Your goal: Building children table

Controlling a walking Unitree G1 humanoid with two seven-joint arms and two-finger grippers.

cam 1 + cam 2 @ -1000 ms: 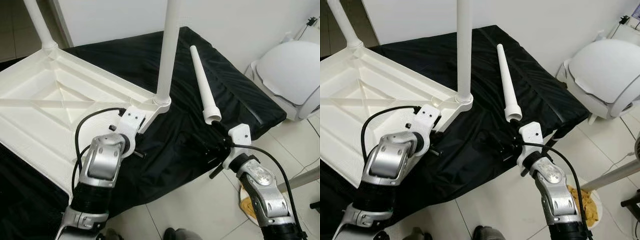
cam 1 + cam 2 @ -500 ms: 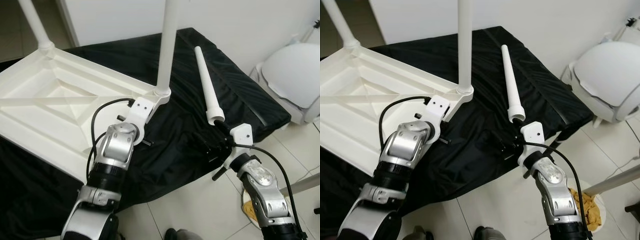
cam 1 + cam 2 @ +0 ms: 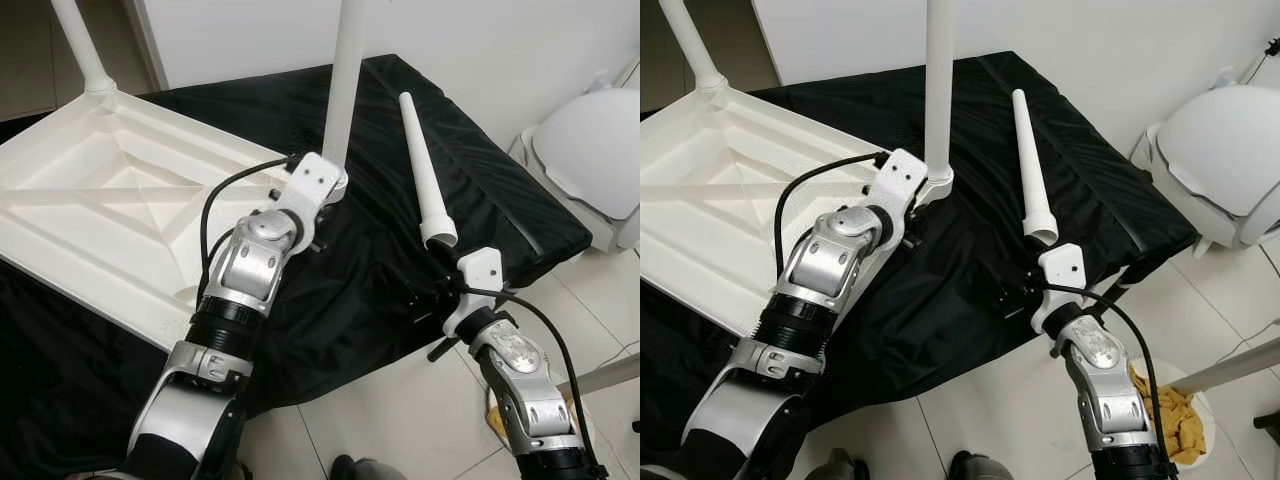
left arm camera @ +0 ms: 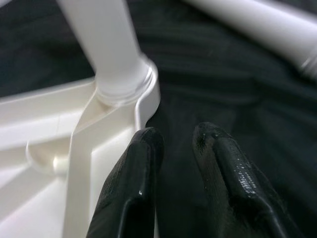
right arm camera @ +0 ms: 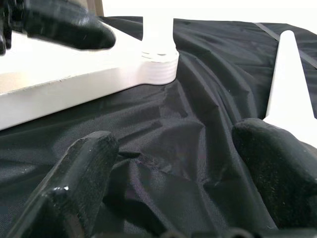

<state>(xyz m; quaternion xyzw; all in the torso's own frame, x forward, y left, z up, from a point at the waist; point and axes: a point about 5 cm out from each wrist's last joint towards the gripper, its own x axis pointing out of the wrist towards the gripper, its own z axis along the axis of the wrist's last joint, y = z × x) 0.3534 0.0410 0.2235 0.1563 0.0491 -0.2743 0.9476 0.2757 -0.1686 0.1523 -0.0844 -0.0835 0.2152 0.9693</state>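
Note:
The white plastic table top (image 3: 110, 215) lies upside down on a black cloth (image 3: 370, 270). Two white legs stand in its corners, one at the far left (image 3: 80, 45), one at the near right (image 3: 345, 90). A loose leg (image 3: 422, 170) lies on the cloth to the right. My left gripper (image 4: 178, 136) is at the near-right corner, just below that leg's socket (image 4: 124, 84). Its fingers (image 4: 133, 173) are a narrow gap apart and hold nothing. My right gripper (image 5: 178, 144) is wide open low over the cloth, near the loose leg's wide end (image 3: 438, 235).
A white rounded lidded container (image 3: 600, 160) stands on the tiled floor to the right. A bowl of yellowish scraps (image 3: 1165, 410) and a slanted metal bar (image 3: 612, 370) are near my right arm. The cloth's edge drops to the floor (image 3: 400, 410) in front.
My left arm has reached forward and to the right, from beside the table's edge up to the base of the fitted leg. The right gripper has stayed put.

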